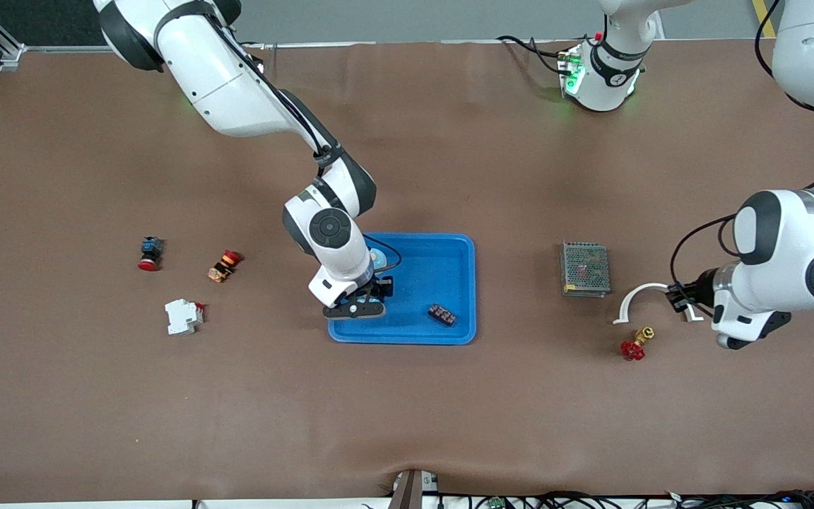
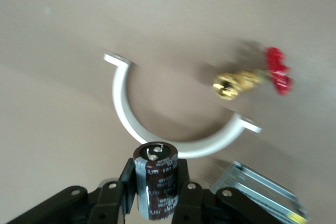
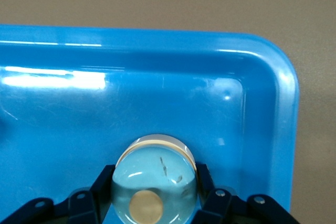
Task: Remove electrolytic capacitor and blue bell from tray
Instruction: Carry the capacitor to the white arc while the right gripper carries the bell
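A blue tray (image 1: 442,268) lies mid-table. My right gripper (image 1: 373,291) is down in the tray's corner toward the right arm's end, shut on the bell (image 3: 155,182), a shiny light blue dome; the black fingers (image 3: 100,187) press on both its sides. In the front view the hand covers most of the bell. My left gripper (image 1: 677,295) hangs over the table at the left arm's end, shut on the capacitor (image 2: 156,182), a dark brown cylinder with two metal terminals, above one end of a white half-ring clamp (image 2: 157,135).
A black terminal block (image 1: 441,314) lies in the tray. Near the left gripper are the white clamp (image 1: 641,291), a brass valve with a red handle (image 1: 634,344) and a metal mesh box (image 1: 584,268). Two red push-buttons (image 1: 150,253) (image 1: 223,266) and a white breaker (image 1: 182,316) lie toward the right arm's end.
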`<act>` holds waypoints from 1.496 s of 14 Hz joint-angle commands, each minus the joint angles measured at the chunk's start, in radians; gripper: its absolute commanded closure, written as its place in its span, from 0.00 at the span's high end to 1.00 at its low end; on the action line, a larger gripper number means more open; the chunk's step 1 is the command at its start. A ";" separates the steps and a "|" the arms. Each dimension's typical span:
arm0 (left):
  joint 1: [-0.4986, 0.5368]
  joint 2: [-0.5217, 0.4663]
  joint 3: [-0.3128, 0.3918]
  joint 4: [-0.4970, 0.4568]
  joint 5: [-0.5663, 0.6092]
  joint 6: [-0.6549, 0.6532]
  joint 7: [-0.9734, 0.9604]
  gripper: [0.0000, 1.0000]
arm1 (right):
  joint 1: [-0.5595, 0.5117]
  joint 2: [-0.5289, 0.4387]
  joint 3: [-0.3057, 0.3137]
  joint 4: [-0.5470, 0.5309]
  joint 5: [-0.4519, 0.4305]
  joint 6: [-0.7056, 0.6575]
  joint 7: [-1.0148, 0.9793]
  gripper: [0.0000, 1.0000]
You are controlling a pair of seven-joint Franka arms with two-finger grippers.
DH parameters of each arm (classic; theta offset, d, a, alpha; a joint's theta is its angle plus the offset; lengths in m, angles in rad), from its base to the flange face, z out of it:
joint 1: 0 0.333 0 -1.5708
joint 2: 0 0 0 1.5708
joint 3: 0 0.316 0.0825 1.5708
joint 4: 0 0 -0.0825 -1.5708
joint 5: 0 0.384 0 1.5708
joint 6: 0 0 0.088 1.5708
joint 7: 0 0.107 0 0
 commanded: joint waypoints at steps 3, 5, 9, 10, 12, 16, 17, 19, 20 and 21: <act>0.048 0.055 -0.011 -0.057 0.037 0.151 0.074 0.00 | 0.007 -0.084 -0.002 0.021 -0.019 -0.155 0.001 0.36; 0.050 0.090 -0.011 -0.057 0.080 0.201 0.074 0.00 | 0.005 -0.143 -0.001 0.021 -0.019 -0.234 -0.003 0.36; 0.052 0.139 -0.010 -0.051 0.091 0.283 0.072 0.00 | -0.071 -0.247 -0.001 0.023 -0.007 -0.380 -0.236 0.36; 0.047 0.145 -0.010 -0.048 0.091 0.295 0.072 0.00 | -0.097 -0.267 -0.001 0.023 -0.005 -0.412 -0.296 0.36; 0.044 0.164 -0.010 -0.043 0.091 0.320 0.068 0.00 | -0.162 -0.296 0.002 0.023 -0.002 -0.460 -0.412 0.36; 0.038 0.161 -0.011 -0.043 0.088 0.321 0.051 1.00 | -0.307 -0.341 -0.001 0.023 0.102 -0.538 -0.746 0.36; 0.039 0.153 -0.013 -0.045 0.088 0.318 0.051 1.00 | -0.360 -0.341 -0.001 0.023 0.124 -0.551 -0.849 0.36; 0.039 0.130 -0.019 -0.045 0.087 0.309 0.051 1.00 | -0.435 -0.338 -0.002 0.021 0.127 -0.557 -1.021 0.36; 0.039 0.113 -0.021 -0.045 0.082 0.289 0.051 1.00 | -0.470 -0.338 -0.002 0.020 0.127 -0.557 -1.096 0.36; 0.036 0.090 -0.027 -0.043 0.079 0.250 0.051 1.00 | -0.504 -0.335 -0.002 0.020 0.127 -0.557 -1.164 0.36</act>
